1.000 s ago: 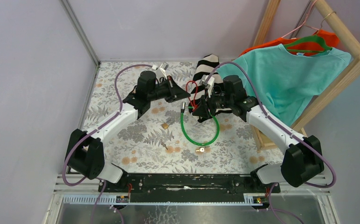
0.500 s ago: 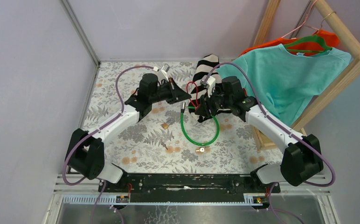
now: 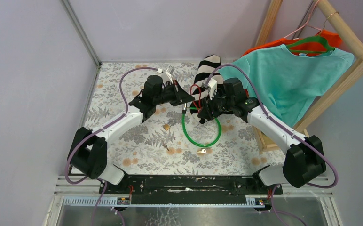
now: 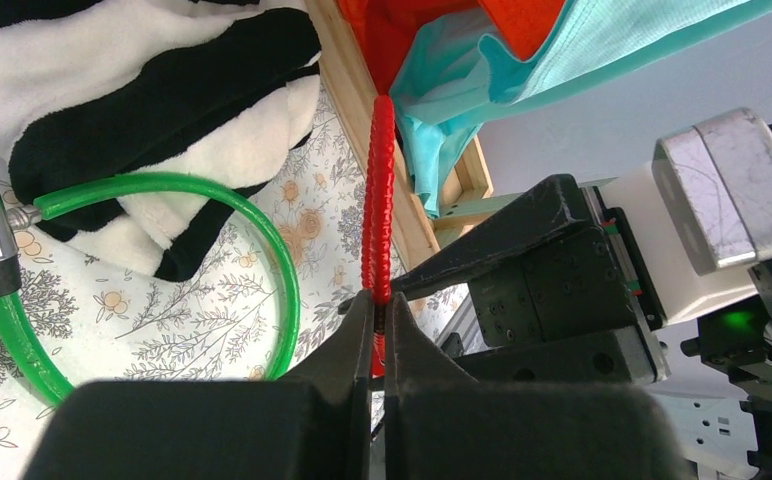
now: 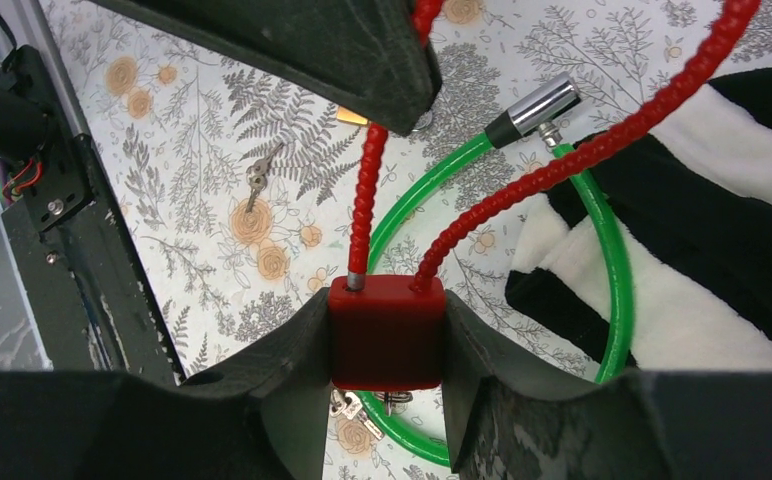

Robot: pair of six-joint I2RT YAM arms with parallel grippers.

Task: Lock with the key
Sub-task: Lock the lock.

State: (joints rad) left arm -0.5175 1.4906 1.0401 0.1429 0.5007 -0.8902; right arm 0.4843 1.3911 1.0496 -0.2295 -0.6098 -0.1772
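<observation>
I find the right gripper clamped on the red lock body, one finger on each flank, held above the floral table. The red cable leaves the top of the body in a loop. The left gripper is pinched fully together on that cable at its tips. In the top view, the lock sits at 12 o'clock of the green cable lock. A loose key lies flat at 8 o'clock of that green loop, untouched. A striped plush lies under the loop's far side.
</observation>
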